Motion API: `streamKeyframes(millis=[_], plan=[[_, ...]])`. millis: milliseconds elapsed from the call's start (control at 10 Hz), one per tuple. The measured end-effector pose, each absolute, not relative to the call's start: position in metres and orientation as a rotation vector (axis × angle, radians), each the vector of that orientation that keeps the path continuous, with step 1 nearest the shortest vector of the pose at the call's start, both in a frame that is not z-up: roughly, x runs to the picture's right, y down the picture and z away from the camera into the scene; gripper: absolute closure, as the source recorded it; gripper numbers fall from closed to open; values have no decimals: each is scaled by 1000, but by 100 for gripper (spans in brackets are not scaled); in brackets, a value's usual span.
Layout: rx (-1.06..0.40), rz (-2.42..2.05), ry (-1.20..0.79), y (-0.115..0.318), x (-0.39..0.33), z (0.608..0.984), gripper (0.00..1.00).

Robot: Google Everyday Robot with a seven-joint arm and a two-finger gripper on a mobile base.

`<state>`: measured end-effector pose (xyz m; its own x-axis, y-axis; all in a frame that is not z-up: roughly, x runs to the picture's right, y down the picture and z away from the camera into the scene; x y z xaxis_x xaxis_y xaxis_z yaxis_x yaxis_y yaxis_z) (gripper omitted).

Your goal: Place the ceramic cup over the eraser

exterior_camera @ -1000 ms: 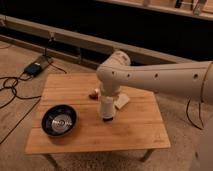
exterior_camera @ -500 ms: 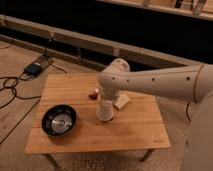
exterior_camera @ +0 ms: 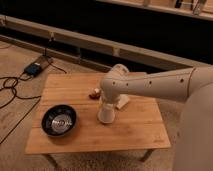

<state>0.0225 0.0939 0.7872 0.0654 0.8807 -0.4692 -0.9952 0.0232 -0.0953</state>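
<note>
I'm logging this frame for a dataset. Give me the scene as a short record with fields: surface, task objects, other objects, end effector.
surface: wooden table
ceramic cup: not clearly visible
eraser: not visible
end effector: white gripper, above the table centre, opening
black bowl: front left of table
pale block: behind the gripper, right of the arm
small reddish object: behind the gripper, left of the arm
floor: cables and a box at left
</note>
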Motion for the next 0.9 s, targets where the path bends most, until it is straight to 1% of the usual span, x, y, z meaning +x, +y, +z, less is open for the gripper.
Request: streamKeyframes(millis=[100,200,300,400,900], plan=[[-447,1490,324,95,23,789,44],[-440,1493,333,95,24,792,32],[-437,1495,333,95,23,793,24],[-437,1497,329,95,21,795,20],[-461,1528,306,98,16,806,20]])
